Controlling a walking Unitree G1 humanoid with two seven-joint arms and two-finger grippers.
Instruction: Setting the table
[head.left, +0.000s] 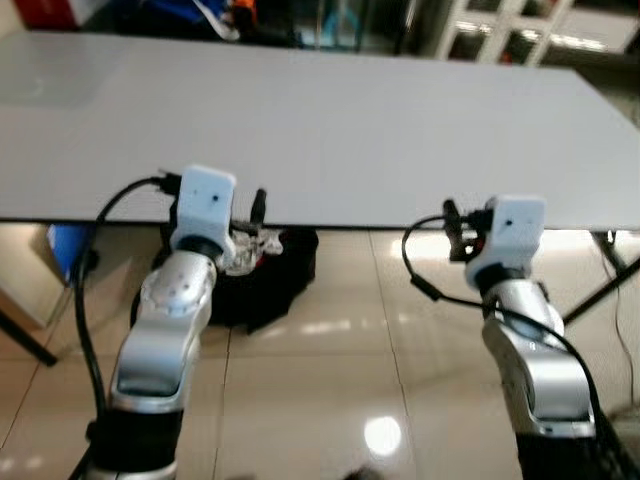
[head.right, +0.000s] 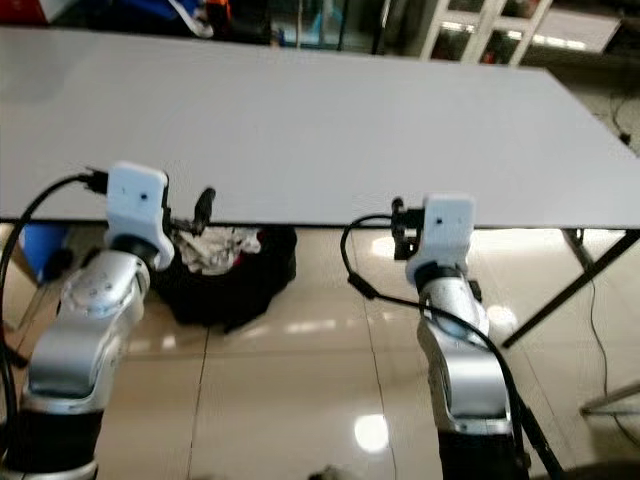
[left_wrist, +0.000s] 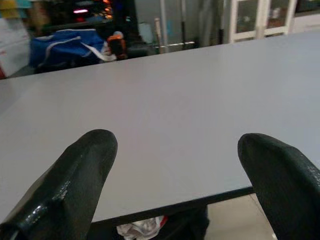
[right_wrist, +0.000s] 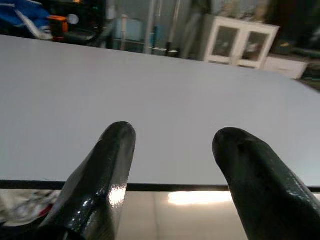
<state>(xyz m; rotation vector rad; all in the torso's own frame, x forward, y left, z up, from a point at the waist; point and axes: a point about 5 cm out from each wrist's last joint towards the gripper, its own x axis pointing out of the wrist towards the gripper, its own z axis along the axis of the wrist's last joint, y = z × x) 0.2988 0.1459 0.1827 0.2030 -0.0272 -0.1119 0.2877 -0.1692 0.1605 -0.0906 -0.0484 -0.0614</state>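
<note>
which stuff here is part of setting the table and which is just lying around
Part of the job:
- grey table
- left pincer, open, at the table's near edge
- right pincer, open, at the near edge

Just lying about:
- black bag under the table
- blue bag
- white cabinet

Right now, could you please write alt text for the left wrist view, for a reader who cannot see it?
Two black fingers of the open left gripper, holding nothing, point across a grey table from its near edge. A blue bag and a white cabinet stand beyond the far side.
</note>
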